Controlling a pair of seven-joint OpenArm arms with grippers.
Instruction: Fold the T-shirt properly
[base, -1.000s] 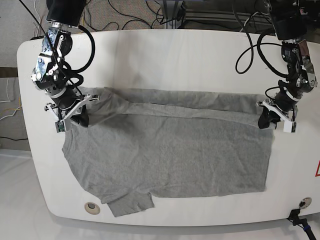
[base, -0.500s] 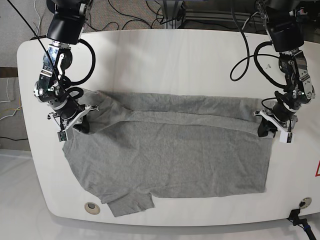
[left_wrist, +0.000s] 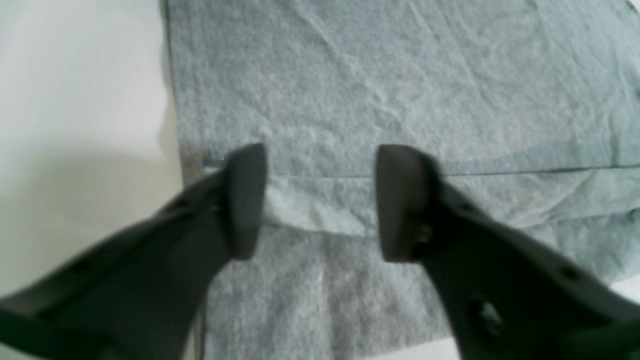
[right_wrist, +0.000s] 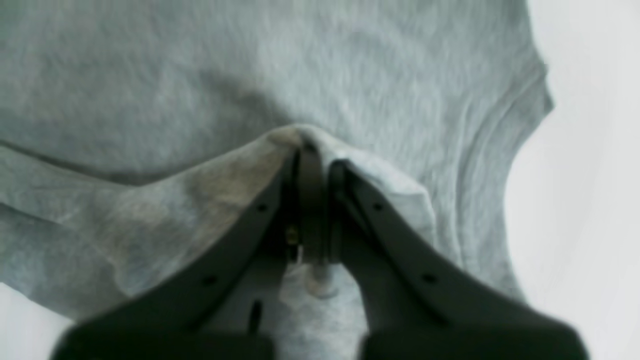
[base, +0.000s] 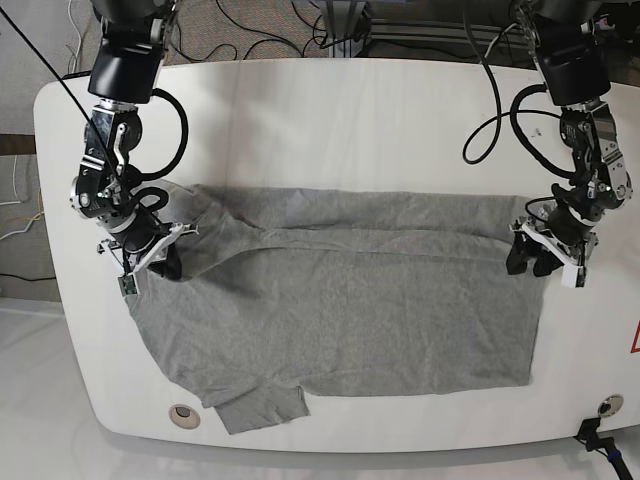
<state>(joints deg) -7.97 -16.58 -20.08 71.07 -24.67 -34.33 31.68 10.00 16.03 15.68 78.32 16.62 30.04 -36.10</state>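
The right jaws (right_wrist: 314, 150) are clenched on a pinch of the T-shirt (base: 340, 300); in the right wrist view a peak of grey cloth rises just ahead of the closed tips, with the curved collar edge (right_wrist: 525, 125) off to one side of them. The left jaws (left_wrist: 320, 200) are released, the two fingers standing apart with a folded hem strip (left_wrist: 320, 205) lying flat between them and nothing gripped.

Beyond both jaws the shirt spreads flat over the white surface (base: 350, 110), its far band already turned over onto the body, one sleeve (base: 262, 405) poking out at the near edge in the base view.

The risk, as I judge it, is uneven handling. If the right jaws pull while the left jaws grip nothing, only one end of the folded band travels, and the fold line skews or bunches. The left jaws might also close on just the top layer, or on air above the hem, so the cloth slips free in mid-move. The right pinch looks small, so a sharp tug could let it slide out. Dragging low could also wrinkle the layer underneath.
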